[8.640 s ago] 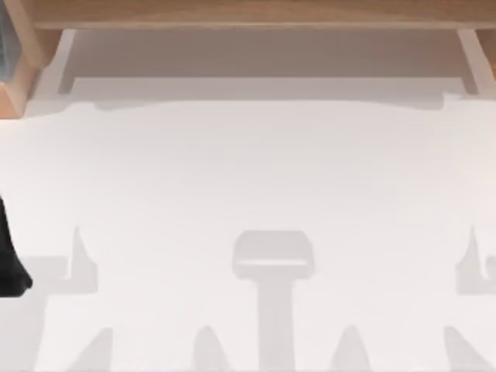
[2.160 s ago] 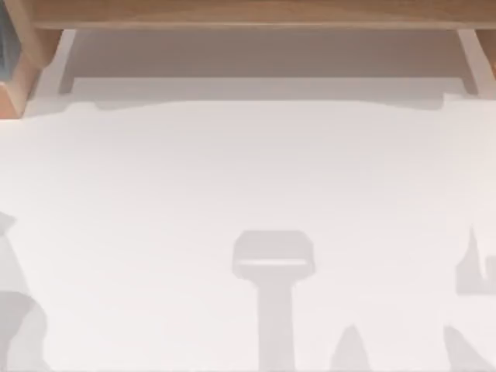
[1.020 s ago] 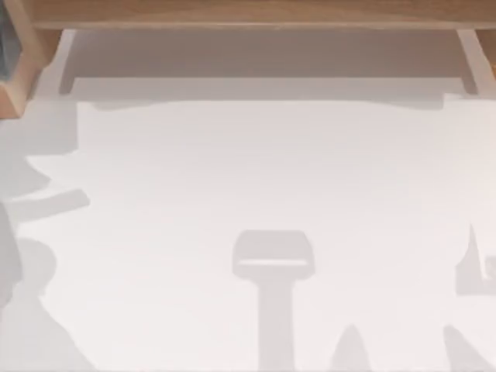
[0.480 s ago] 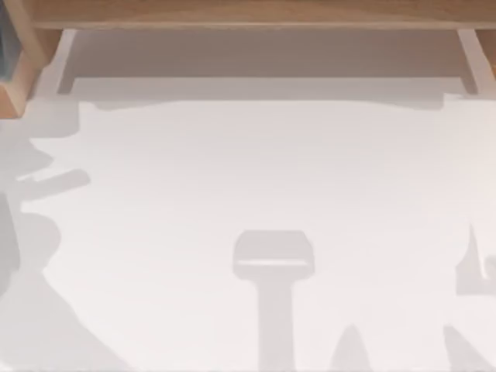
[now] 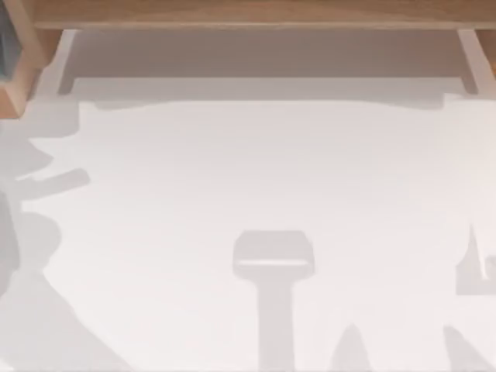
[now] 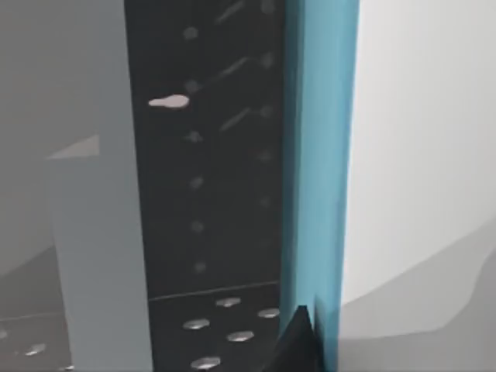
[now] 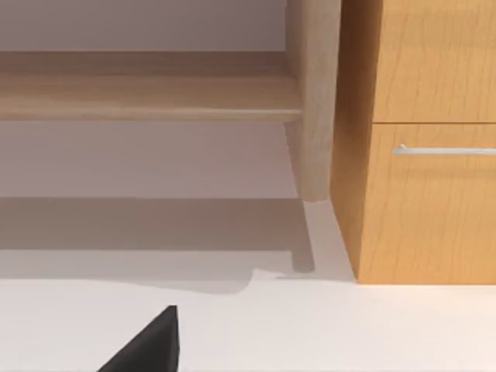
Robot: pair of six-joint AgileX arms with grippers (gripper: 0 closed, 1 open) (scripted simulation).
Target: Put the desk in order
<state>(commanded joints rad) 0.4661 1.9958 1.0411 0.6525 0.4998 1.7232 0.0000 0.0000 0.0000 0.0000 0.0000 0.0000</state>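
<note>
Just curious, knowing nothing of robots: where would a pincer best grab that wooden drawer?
Probably by its slim silver handle, coming straight at the drawer front: the handle is a level bar on a flat wooden face, so closing from above and below suits.

Left gripper (image 6: 298,345) – just one dark fingertip in the left wrist view, cut by the frame edge; jaw state unreadable. Right gripper (image 7: 147,345) – same story in the right wrist view. Teal-edged dark perforated panel (image 6: 225,155) runs off frame both ends; can't identify it. Wooden drawer unit (image 7: 422,139) cropped too.
</note>
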